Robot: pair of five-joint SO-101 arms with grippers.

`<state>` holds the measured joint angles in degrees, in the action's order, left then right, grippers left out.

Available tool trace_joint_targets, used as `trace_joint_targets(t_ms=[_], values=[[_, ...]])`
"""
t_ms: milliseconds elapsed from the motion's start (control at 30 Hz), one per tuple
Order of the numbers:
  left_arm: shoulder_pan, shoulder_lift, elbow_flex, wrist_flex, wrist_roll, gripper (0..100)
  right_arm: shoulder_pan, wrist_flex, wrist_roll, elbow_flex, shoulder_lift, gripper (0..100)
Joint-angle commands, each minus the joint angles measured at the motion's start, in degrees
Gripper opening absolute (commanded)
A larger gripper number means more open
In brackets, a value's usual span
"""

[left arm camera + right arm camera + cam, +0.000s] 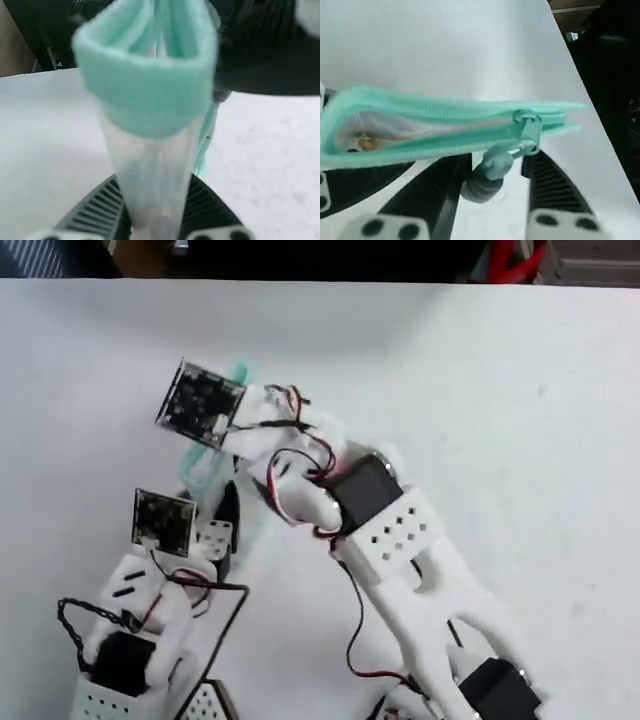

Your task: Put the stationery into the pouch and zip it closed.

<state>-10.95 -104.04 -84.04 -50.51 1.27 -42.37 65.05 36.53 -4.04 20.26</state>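
Note:
The pouch [150, 95] is clear plastic with a mint-green zip edge. It stands on edge, and my left gripper [155, 182] is shut on its clear lower end. In the high view the pouch [198, 462] lies between the two arms, with the left gripper [224, 512] just below it. My right gripper [497, 157] is open at the zip edge [435, 117]. The zipper pull [492, 167] hangs between its fingers, under the slider [527, 122] near one end of the zip. Something small and orange-brown [362, 144] shows inside the pouch.
The white table [520, 390] stretches wide to the right and back. Its far edge meets dark clutter at the top of the high view. The right arm's body [400, 540] crosses the middle, and loose cables [225, 610] trail beside the left arm.

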Motion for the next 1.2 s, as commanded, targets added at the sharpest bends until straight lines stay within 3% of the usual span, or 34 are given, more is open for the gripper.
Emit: trace_joint_targets(t_ms=[0, 133, 400, 833, 1033, 1167], values=[[-0.31, -0.57, 0.53, 1.85, -0.26, 2, 0.4, -3.47, -0.09, 0.62, 1.27, 3.7], [-0.31, -0.57, 0.53, 1.85, -0.26, 2, -2.68, -0.48, 0.0, -0.09, 5.49, 2.2], [-0.31, -0.57, 0.53, 1.85, -0.26, 2, -16.04, 14.2, 3.16, -0.44, 12.7, 1.9], [-0.31, -0.57, 0.62, 1.85, -1.05, 2, -18.42, 22.02, 3.69, -3.16, 12.7, 1.9], [-0.31, -0.57, 0.62, 1.85, -2.9, 2, -28.09, 25.27, 5.89, -9.67, 13.23, 1.9], [-0.31, -0.57, 0.62, 1.58, -2.9, 2, -29.32, 25.54, 5.89, -9.67, 13.32, 1.9]])
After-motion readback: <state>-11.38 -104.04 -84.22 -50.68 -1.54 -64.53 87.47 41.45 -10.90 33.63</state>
